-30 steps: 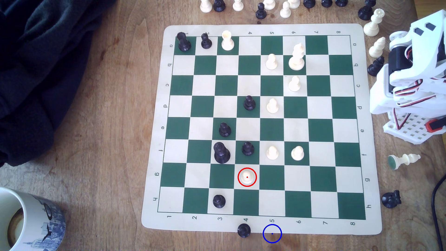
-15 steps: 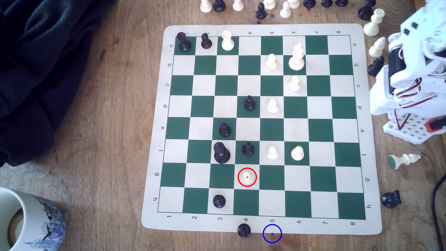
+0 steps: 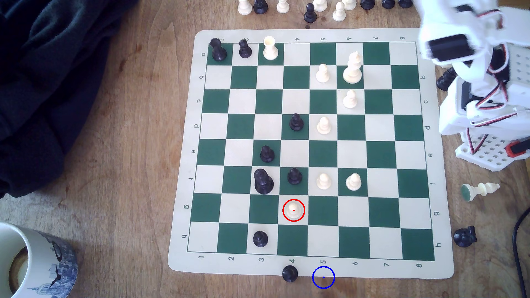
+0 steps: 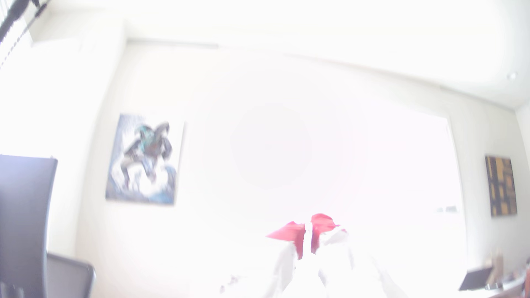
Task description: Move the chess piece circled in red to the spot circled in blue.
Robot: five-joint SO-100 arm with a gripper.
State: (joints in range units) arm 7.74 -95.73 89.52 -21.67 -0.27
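On the board's 6 o'clock side stands the white pawn (image 3: pixel 293 210), ringed red | looks light, hard, smooth; pinch its thin neck | blue ring (image 3: pixel 323 277) at pawn's 5 o'clock on desk (image 3: pixel 129 172) | claw (image 4: pixel 307 233) nearly pressed together, holding nothing.

Mug (image 3: pixel 34 260), dark cloth (image 3: pixel 51 86), chessboard (image 3: pixel 183 229).

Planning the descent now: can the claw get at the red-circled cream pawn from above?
Probably yes. The small cream-white plastic pawn stands alone on its square; the nearest black pawn is a square away, so nothing crowds it. The claw, red-tipped and nearly closed, points at the room, so the arm must swing across first.
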